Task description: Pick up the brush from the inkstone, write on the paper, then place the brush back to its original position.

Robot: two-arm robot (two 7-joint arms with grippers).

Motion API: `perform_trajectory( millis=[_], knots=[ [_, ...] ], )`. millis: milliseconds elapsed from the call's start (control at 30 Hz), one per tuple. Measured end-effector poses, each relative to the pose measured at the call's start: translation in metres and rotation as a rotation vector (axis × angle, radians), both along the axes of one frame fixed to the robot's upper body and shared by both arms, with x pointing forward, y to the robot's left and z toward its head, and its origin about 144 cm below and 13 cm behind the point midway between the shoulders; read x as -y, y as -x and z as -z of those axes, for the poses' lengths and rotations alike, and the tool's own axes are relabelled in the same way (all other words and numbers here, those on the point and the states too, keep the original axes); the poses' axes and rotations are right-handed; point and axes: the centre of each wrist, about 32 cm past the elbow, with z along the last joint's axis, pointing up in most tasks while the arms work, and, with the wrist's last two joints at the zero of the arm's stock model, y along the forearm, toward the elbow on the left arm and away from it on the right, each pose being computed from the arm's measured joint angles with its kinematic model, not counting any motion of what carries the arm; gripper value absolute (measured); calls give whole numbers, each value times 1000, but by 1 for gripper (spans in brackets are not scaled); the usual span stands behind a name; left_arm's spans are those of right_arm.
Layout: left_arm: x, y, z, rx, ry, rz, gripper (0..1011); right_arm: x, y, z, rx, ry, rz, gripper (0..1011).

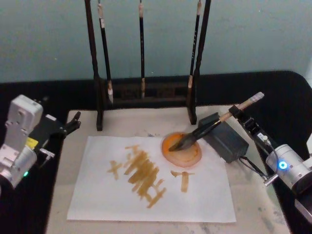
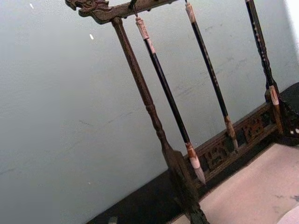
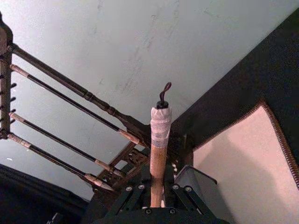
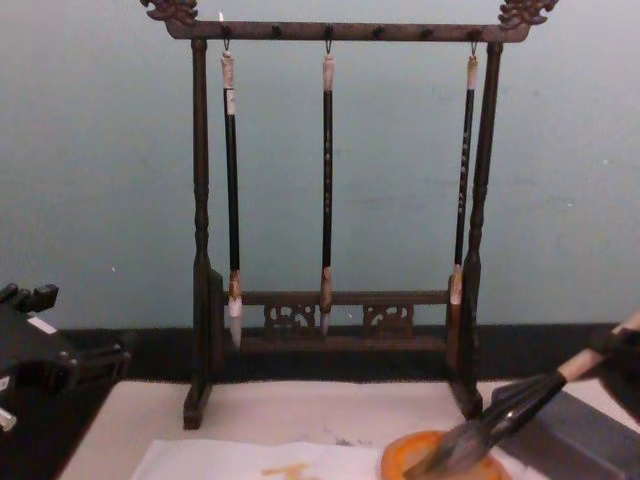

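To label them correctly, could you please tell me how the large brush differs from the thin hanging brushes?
The brush has a thick pale handle; the thin brushes have slim black shafts. The brush slants in the right tool, bristles on the orange dish; the thin brushes hang upright. Both point tip-down.

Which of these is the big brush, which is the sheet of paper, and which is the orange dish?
big brush [image 1: 189, 139]: head view, on its dark bristles.
paper [image 1: 97, 195]: head view, on a bare white patch towards its left side.
orange dish [image 1: 184, 162]: head view, on its near rim.
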Motion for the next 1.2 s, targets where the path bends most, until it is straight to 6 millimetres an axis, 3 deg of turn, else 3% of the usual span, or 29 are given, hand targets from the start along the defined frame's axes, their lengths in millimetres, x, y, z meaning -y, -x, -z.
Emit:
perform_trajectory(
  millis=[600, 1200],
  knots=[
    [0, 0, 0, 0, 0, 0, 1010, 0, 0, -1, 3, -3, -1, 173],
    [0, 0, 0, 0, 0, 0, 1010, 0, 0, -1, 4, -3, -2, 762]
  ],
)
